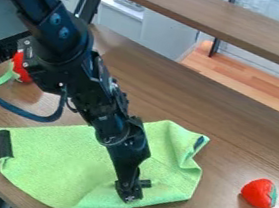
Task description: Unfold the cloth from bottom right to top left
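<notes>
Camera view: green cloth (57,162) is lying on the brown tabletop (244,140), mostly spread, right side rumpling and lower-right edge looking folded over. Dark strip (3,144) is showing at its left edge, dark patch (199,142) at the upper-right corner. Black gripper (132,188) is hanging down over the cloth's lower-right part; whether the jaws are standing apart or together, cannot tell, nor whether they are pinching fabric. Red toy strawberry (260,193) is sitting to the right, well apart from the cloth. Handling, my guess: cloth is being light, soft and floppy, not fragile, probably gripping itself a bit from the nap, so layers may be sticking and dragging the whole piece along. Best hold: the loose top layer at the lower-right corner, pinching shallow, then lifting and carrying toward upper left. Pinching too deep is risking catching both layers or pressing into the tabletop.
</notes>
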